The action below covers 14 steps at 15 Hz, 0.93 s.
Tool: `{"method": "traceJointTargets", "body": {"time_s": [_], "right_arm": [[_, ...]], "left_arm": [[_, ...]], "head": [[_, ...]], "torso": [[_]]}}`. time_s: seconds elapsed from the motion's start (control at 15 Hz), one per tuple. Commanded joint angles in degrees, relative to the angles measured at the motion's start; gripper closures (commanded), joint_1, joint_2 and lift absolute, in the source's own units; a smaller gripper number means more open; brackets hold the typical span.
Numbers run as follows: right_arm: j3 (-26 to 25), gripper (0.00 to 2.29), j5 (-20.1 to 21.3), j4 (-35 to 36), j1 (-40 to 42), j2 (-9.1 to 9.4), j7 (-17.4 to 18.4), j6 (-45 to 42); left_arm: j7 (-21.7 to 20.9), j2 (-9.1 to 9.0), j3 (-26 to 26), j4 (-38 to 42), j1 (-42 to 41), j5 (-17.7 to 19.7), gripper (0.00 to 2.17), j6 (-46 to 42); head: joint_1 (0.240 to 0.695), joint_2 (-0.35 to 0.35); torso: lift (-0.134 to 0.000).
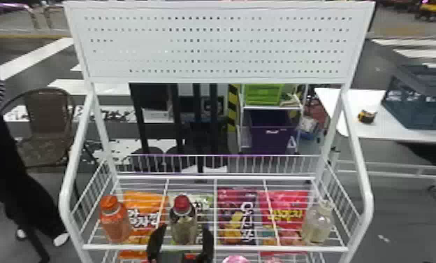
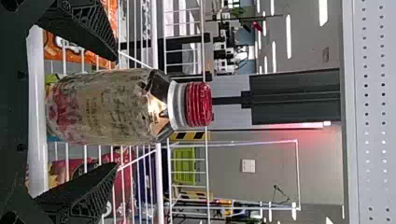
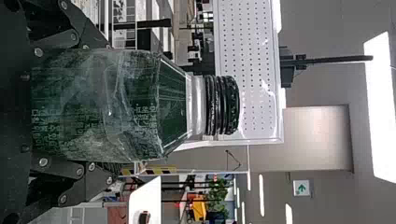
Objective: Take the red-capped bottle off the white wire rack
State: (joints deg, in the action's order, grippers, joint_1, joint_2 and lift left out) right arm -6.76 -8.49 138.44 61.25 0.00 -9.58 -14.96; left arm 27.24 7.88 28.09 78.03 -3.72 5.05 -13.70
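The red-capped bottle [image 1: 184, 224] stands upright near the front rail of the white wire rack [image 1: 213, 249], between the orange-capped bottle and the clear one. My left gripper [image 1: 184, 230] is open at the front of the rack, one finger to each side of that bottle. In the left wrist view the red-capped bottle [image 2: 112, 107] lies between the spread fingers of my left gripper [image 2: 116, 112], with gaps on both sides. In the right wrist view my right gripper [image 3: 109, 107] is shut on a green bottle with a dark cap [image 3: 98, 93], whose body hides parts of the fingers.
An orange bottle [image 1: 116, 222] stands left on the rack, a clear bottle [image 1: 318, 224] at its right end. Snack bags [image 1: 237, 217] lie behind and between them. White tubes and wire sides border the shelf, and a perforated panel [image 1: 213, 45] rises at the back.
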Motion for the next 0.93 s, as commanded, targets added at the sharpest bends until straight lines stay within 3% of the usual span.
{"method": "traceJointTargets", "body": {"time_s": [0.0, 0.27, 0.33, 0.47, 0.6, 0.67, 0.87], "right_arm": [[-0.01, 1.22, 0.06, 0.07, 0.01, 0.05, 0.0, -0.02], [-0.19, 1.22, 0.06, -0.1, -0.17, 0.05, 0.0, 0.15], [-0.45, 1.22, -0.12, -0.1, -0.17, 0.05, 0.0, -0.02], [-0.89, 1.22, -0.56, -0.37, -0.17, 0.05, 0.0, -0.02], [-0.89, 1.22, -0.56, -0.54, -0.35, 0.05, -0.09, -0.02], [-0.89, 1.22, -0.56, -0.63, -0.52, 0.05, -0.09, -0.02], [-0.54, 1.22, -0.56, -0.63, -0.87, 0.05, -0.09, 0.15]], "left_arm": [[-0.17, -0.41, -0.14, -2.8, 2.4, 0.66, 0.09, -0.22], [-0.17, -1.2, -0.14, -5.52, 4.77, 1.45, 0.09, -2.86], [-0.17, -1.28, -0.14, -6.14, 5.3, 1.45, 0.19, -2.86], [-1.05, -1.28, -0.23, -5.96, 5.48, 1.89, 0.72, -2.86], [-1.14, -1.2, -0.14, -5.17, 5.04, 2.33, 1.71, -2.5], [-1.05, -1.11, 0.12, -4.29, 4.51, 2.24, 1.8, -2.15], [-1.14, 0.21, 0.21, 2.74, 0.82, 2.15, 1.8, -0.57]], "head": [[0.499, 0.0], [0.499, 0.0], [0.499, 0.0], [0.499, 0.0], [0.499, 0.0], [0.499, 0.0], [0.499, 0.0]], "torso": [[0.0], [0.0], [0.0], [0.0], [0.0], [0.0], [0.0]]}}
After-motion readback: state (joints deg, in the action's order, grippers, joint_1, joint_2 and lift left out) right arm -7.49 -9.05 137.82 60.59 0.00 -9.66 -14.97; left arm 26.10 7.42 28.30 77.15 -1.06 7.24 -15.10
